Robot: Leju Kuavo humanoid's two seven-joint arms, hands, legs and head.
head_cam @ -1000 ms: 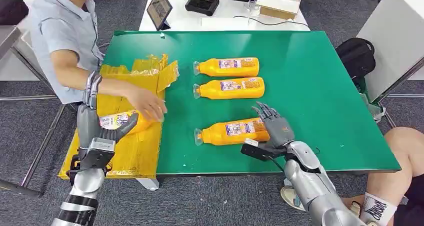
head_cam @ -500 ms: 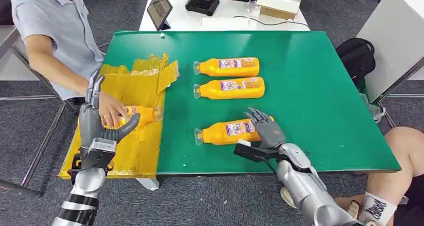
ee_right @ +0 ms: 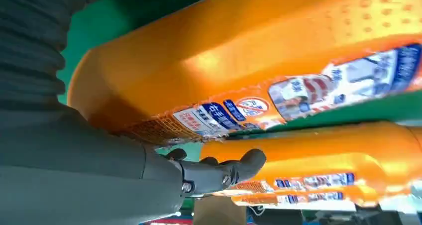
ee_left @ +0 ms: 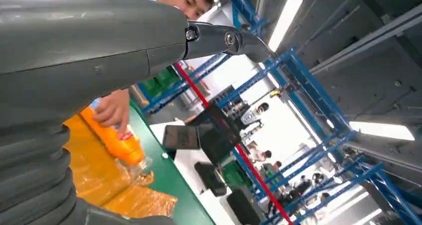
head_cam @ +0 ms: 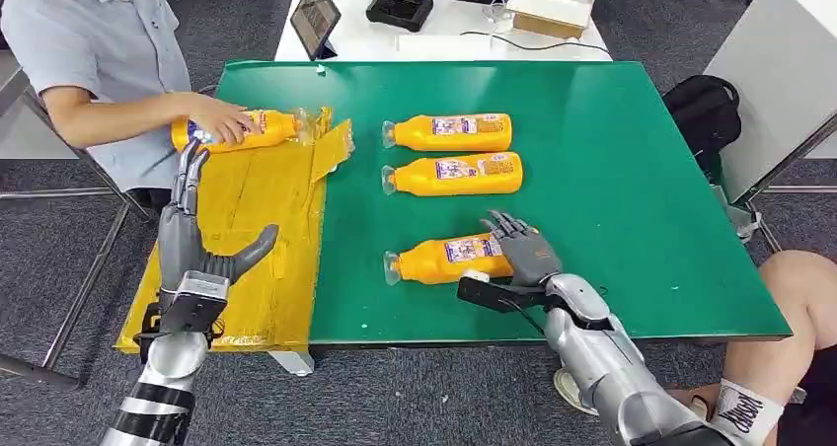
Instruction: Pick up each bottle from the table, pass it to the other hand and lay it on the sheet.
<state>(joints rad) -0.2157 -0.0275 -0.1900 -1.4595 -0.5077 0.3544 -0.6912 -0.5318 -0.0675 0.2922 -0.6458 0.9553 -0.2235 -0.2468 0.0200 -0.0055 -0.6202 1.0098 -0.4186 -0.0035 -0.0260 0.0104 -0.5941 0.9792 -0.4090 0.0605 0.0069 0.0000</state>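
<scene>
Head view shows the right hand [head_cam: 525, 252] lying over the base end of the nearest orange bottle [head_cam: 449, 259], fingers draped across its top; they have not closed round it yet, and the bottle lies flat on the green bench [head_cam: 632, 189], cap pointing towards the yellow sheet [head_cam: 259, 268]. The right wrist view has the bottle's body close against the palm with the fingers reaching below it, but the grasp has not yet begun. Two more bottles [head_cam: 449, 132] lie side by side further up the bench, well apart from the hand. The left hand [head_cam: 192, 244] stands upright over the sheet, fingers apart and thumb out, holding nothing. A person's hand [head_cam: 225, 122] grips a fourth bottle [head_cam: 259, 130] at the far edge of the sheet. These bottles look full, so fairly heavy for their size, with a smooth round plastic body and a glossy label that may slip or roll; the wide middle, across the label, seems the best place to wrap the fingers, leaving the neck end free for the other hand to take at the pass
</scene>
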